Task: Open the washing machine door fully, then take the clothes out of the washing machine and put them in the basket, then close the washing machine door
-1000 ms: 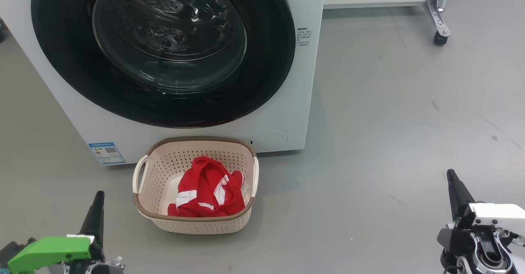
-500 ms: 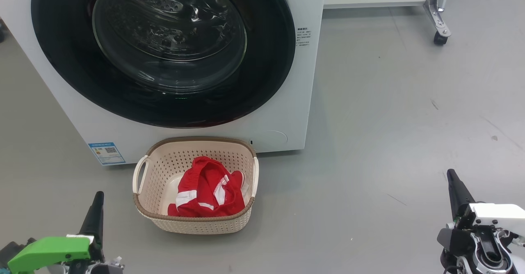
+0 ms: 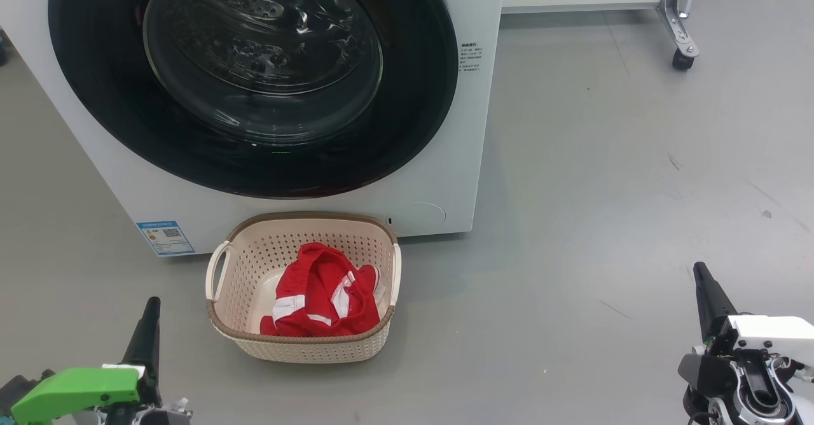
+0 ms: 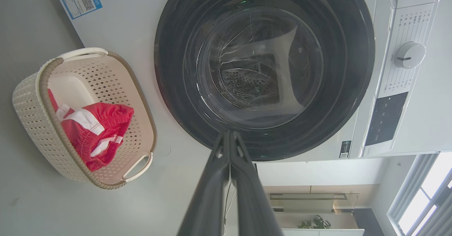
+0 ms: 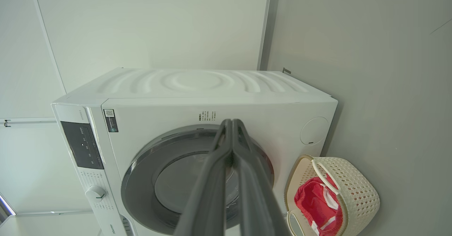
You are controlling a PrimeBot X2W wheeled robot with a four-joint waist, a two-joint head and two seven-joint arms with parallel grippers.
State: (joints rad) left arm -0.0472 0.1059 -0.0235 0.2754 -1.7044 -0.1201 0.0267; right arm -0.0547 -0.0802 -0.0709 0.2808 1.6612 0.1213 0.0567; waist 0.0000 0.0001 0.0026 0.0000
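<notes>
Looking down on the washing machine door [image 3: 254, 81], shut flush in the front of the white washing machine [image 3: 445, 177]. Through the glass, perforated steel drum [image 4: 247, 84] behind a smear of reflections. Right at the machine's foot, the basket [image 3: 305, 348], upright on the grey floor [image 3: 604, 189], touching the base or just off it, hard to call from up here. Inside, the clothes [image 3: 324, 298], red with white stripes, heaped toward the near wall. Low at either side, left gripper [image 3: 151, 307] and right gripper [image 3: 703, 278], fingers pressed together on nothing, well apart from basket and door.
</notes>
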